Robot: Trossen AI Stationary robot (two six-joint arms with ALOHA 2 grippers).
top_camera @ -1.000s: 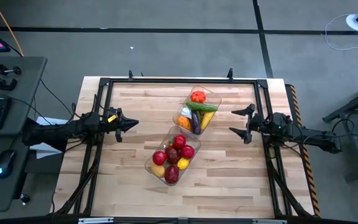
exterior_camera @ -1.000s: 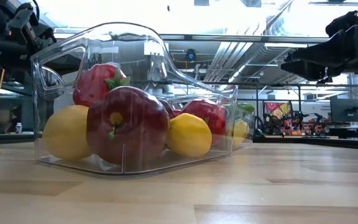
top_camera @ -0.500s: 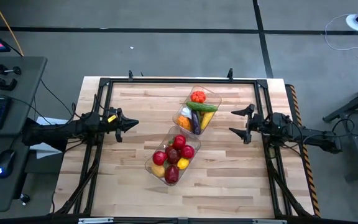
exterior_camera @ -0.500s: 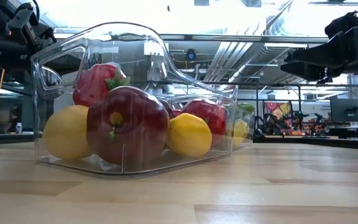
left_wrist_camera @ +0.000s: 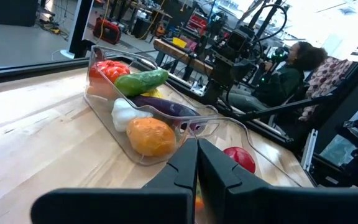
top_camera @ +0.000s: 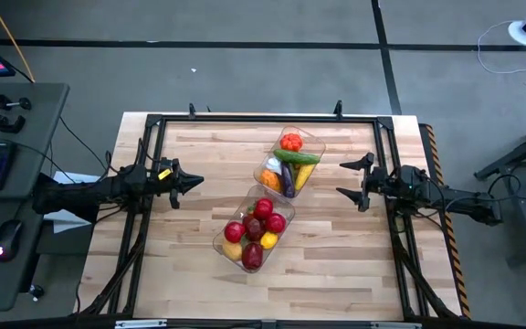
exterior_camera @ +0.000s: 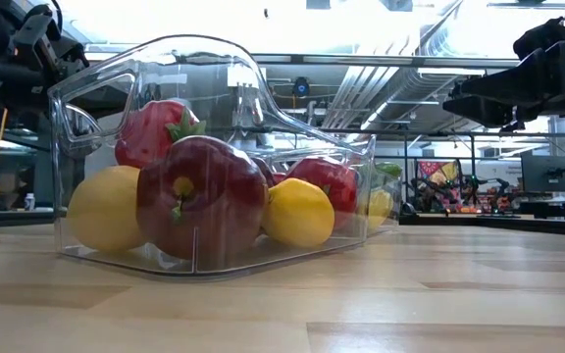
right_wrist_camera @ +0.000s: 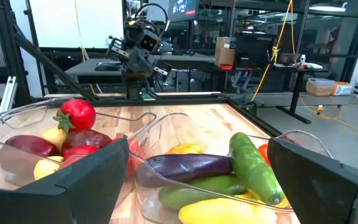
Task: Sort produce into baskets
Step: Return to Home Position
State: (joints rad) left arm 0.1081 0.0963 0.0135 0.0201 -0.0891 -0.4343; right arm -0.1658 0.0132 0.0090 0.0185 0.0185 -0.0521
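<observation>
Both baskets (top_camera: 320,143) centred, between left and right jaws

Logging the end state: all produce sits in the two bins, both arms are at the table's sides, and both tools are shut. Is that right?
Not quite: only the left tool is shut. The high view shows the right tool with its fingers spread wide. The rest holds.
</observation>
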